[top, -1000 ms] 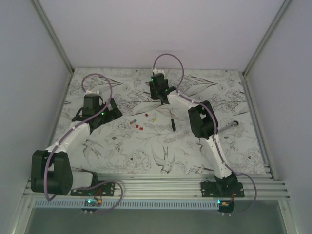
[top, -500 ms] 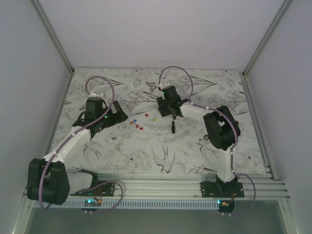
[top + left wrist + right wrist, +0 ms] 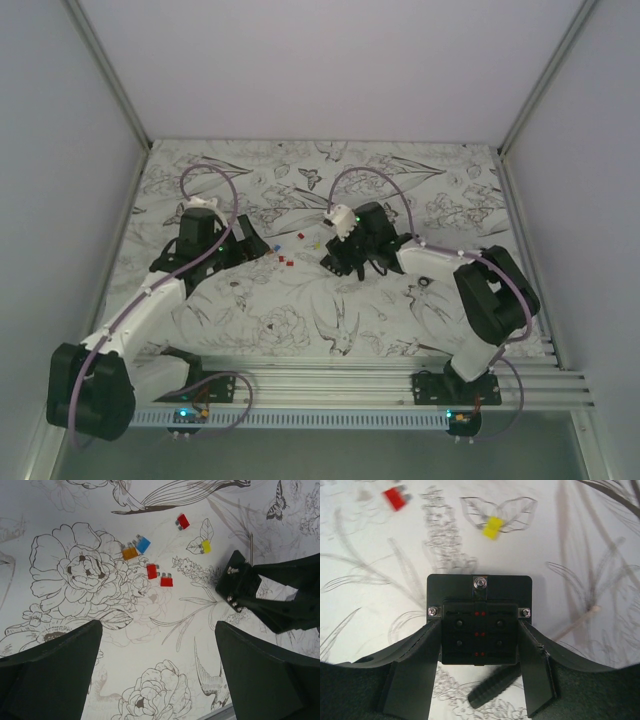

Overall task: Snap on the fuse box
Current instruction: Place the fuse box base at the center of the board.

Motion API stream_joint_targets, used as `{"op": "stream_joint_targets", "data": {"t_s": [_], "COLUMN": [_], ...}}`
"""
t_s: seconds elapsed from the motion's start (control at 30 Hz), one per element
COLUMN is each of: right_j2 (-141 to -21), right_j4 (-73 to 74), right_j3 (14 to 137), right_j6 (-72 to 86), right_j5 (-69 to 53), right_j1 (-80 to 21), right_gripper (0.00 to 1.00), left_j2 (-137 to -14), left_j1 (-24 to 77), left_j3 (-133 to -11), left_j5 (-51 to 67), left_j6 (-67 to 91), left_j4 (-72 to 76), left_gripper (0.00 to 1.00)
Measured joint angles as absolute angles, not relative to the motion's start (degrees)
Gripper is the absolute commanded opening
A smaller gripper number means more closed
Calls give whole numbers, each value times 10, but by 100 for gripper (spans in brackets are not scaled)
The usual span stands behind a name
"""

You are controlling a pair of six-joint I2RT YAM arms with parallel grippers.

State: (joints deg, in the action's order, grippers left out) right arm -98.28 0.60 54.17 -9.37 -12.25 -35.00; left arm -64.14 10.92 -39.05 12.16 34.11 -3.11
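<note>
One box, clamped in R jaws, was carried toward fuses. L jaws were brought close, spread empty. Snap-on pending.

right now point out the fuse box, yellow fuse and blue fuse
black square plastic fuse box (image 3: 479, 630): right wrist view, raised centre
small yellow fuse (image 3: 492, 528): right wrist view, body
small blue fuse (image 3: 143, 544): left wrist view, body
</note>
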Motion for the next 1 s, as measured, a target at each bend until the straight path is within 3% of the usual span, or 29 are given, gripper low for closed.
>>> {"op": "stream_joint_targets", "data": {"t_s": [0.2,0.3,0.37,0.43,0.47,1.0], "right_j2": [-952,-948,-946,-943,-941,-877], "right_j4": [3,-10,-21,-28,-30,-69], "right_j3": [502,473,455,451,449,383], "right_j6": [-131,-134,-139,-142,-142,-100], "right_j5": [-171,-175,-174,-170,-165,-64], "right_j1": [-395,-423,-435,-440,-441,-441], "right_gripper": [60,67,77,98,100,100], "left_j2": [-616,-604,-594,-586,-582,-567], "left_j1": [117,122,126,128,129,151], "left_j3": [-371,-358,-349,-341,-338,-321], "left_j5": [122,123,123,123,123,121], "left_j6": [350,353,356,357,359,369], "left_j4": [-32,-33,-35,-35,-35,-37], "left_gripper": [100,100,100,100,100,100]}}
